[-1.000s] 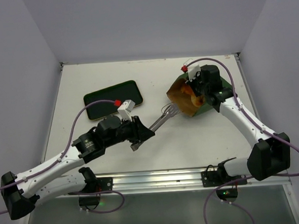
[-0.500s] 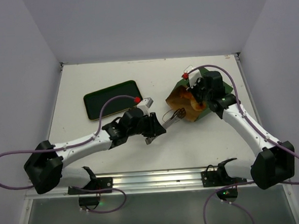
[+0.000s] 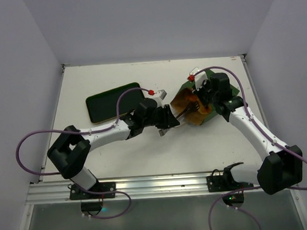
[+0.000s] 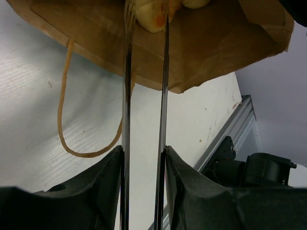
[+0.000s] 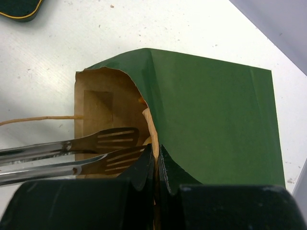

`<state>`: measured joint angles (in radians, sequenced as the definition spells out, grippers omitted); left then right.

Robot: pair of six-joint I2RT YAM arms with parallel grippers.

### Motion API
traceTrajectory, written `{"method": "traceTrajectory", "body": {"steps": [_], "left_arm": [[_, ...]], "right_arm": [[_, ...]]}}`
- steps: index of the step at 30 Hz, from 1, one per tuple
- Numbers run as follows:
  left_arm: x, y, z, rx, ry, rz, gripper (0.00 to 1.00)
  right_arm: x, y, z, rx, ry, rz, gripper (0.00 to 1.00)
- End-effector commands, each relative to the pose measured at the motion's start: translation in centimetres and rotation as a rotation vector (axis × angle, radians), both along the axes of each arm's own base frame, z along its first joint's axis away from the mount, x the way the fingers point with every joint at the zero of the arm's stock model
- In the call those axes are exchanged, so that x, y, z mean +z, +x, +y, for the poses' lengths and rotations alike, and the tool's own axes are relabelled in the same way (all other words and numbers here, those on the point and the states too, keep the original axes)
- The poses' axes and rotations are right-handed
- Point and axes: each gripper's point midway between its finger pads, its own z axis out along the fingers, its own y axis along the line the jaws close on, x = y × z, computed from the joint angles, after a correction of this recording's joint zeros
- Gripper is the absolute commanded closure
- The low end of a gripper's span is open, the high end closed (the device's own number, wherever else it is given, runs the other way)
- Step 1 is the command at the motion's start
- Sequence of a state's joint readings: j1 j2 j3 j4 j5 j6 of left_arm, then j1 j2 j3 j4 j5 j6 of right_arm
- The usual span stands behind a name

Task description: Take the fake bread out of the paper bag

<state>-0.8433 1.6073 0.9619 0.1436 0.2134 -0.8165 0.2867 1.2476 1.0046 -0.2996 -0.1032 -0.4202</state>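
On the right half of the worktop (image 3: 89, 80), toward the far edge, we have one paper bag (image 3: 183, 98) lying on its side. Its mouth faces left and the brown inside shows.

Our right gripper (image 5: 156, 155) is clenched on the bag's upper mouth edge, and that green wall stands raised. Our left gripper (image 4: 143, 155) is grasping one pair of metal tongs (image 3: 184, 112), with both slotted tips inside the mouth.

The fake bread (image 4: 149, 18) is inside the bag. In the left wrist view we get one pale yellow piece with an orange patch, sitting between the tong tips. We can't tell if it is squeezed. A pale lump just past one tong arm is either a second piece or the same one; we can't tell which.

From above, the right gripper and the raised wall cover most of the inside, so we get no full bread count.

One twine handle (image 4: 64, 120) loops out on the worktop in front of the mouth, under the tongs.

One dark green tray (image 3: 108, 104) lies flat left of centre, apart from the bag. The left arm passes over its near right corner.

We count two purple cables, one per arm.
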Motion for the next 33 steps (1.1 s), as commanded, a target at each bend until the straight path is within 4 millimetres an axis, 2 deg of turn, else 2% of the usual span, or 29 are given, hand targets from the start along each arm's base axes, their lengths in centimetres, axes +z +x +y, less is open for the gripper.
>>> {"method": "traceTrajectory", "body": {"steps": [1,10,17,33], "left_arm": [[3.2,1.9,-1.5,-0.021,-0.087,-0.080,0.58],[3.1,3.4,-1.8,-0.023,-0.081,-0.084,0.55],[2.1,3.9,-1.8,-0.023,-0.065,-0.069,0.52],[0.6,4.2,-2.9,-0.080,-0.063,-0.024,0.50]], "right_arm": [[1.2,-0.1,0.1,0.012,0.028,-0.034,1.00],[1.0,-0.1,0.1,0.009,0.039,-0.023,1.00],[0.9,-0.1,0.1,0.013,0.044,-0.017,1.00],[0.5,0.0,0.4,0.018,0.054,0.007,1.00]]}}
